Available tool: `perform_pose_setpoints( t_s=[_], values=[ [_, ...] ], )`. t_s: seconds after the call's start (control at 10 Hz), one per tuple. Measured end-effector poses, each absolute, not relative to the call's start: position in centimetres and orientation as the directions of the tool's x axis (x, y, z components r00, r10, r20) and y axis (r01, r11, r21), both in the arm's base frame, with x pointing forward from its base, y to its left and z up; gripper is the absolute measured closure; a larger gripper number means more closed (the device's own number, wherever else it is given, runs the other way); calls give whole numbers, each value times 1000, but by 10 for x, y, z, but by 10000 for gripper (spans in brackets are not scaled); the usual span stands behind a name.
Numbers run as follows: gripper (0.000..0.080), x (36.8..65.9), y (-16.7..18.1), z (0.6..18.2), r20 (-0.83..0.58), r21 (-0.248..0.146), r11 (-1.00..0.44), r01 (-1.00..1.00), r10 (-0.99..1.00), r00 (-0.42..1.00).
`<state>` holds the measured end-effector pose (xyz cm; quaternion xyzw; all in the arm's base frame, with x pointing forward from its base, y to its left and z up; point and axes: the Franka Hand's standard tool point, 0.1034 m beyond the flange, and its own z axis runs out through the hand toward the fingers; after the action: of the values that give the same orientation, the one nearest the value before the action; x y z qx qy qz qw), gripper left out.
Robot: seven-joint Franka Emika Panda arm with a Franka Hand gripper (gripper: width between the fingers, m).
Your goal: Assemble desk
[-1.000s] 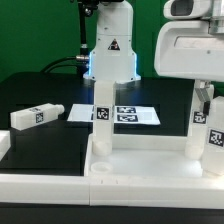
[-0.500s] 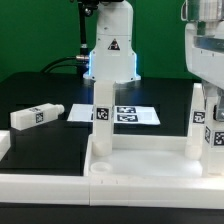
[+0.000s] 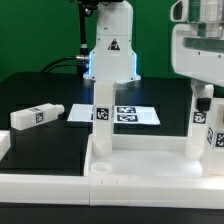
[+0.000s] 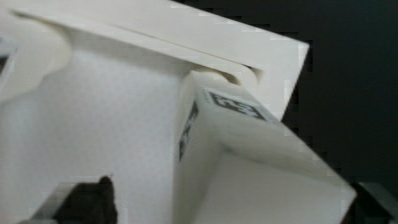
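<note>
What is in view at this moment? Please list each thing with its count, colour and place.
Desk panel: one, white, flat with raised rim, at the front of the table.
Upright legs: three, white with black-and-white tags, standing on the panel: one toward the exterior view's left, two at its right.
Loose leg: one, white, tagged, lying on the table at the exterior view's left.
Marker board: one, white with black tags, flat on the table behind the panel.
Table: one, black.
Robot pedestal: one, white with a triangle warning sticker, at the back.
Gripper: one, white, above the upright legs at the exterior view's right; holding nothing that shows.
</note>
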<state>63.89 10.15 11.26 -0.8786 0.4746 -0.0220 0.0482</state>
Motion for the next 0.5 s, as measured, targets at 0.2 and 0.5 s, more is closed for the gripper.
perform_pose_setpoints(
  t_s=[0.2, 0.5],
  values=[
    [155, 639, 101, 112, 6, -102, -659, -745, -749, 662],
    [150, 639, 98, 113, 44, -77, -821, -566, -570, 821]
  ],
)
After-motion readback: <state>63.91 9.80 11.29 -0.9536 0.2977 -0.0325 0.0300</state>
